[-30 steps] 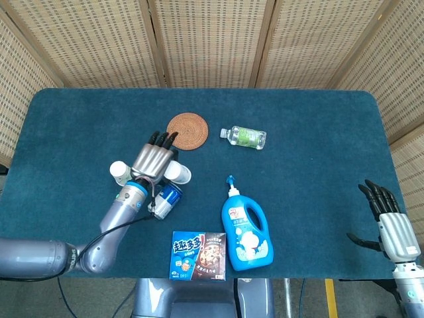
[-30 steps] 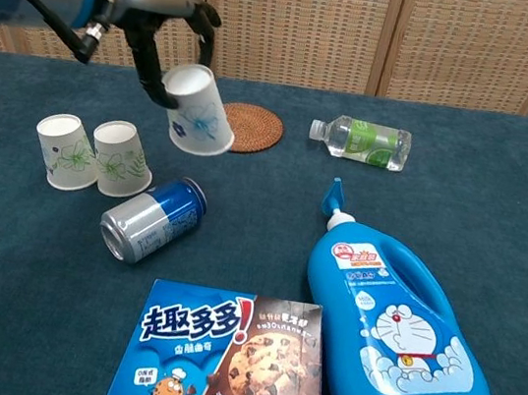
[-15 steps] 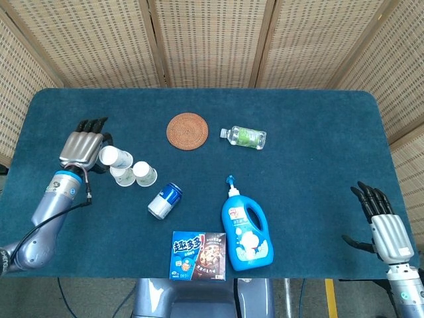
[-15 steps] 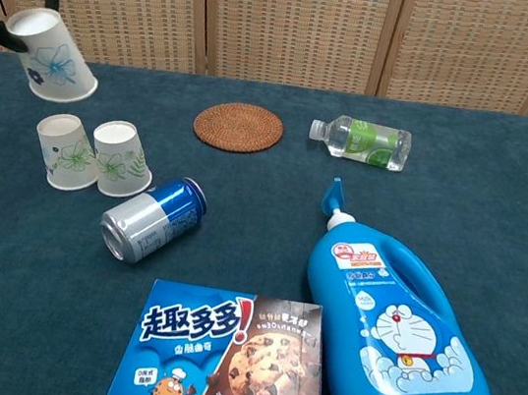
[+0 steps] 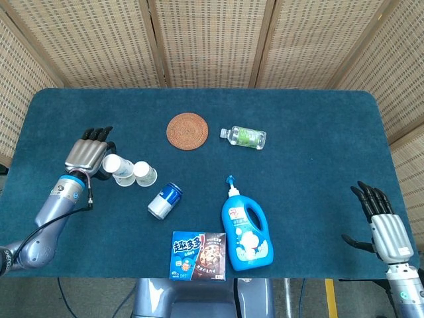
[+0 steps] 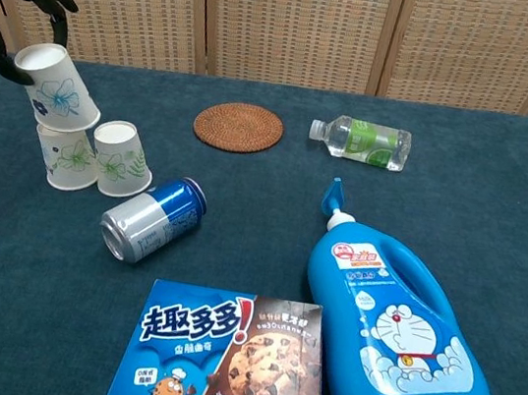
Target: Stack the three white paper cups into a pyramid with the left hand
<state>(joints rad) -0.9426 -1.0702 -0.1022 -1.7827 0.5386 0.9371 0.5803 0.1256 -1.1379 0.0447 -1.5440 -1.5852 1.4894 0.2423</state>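
One cup, gripped by the left robot hand, sits tilted above two cups.

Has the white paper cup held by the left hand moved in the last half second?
Yes. The held white paper cup came down and rightward, now just above the two white paper cups on the table.

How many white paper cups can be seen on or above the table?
3. Two cups stand inverted side by side at the table's left; the third cup is held tilted above them by the left hand.
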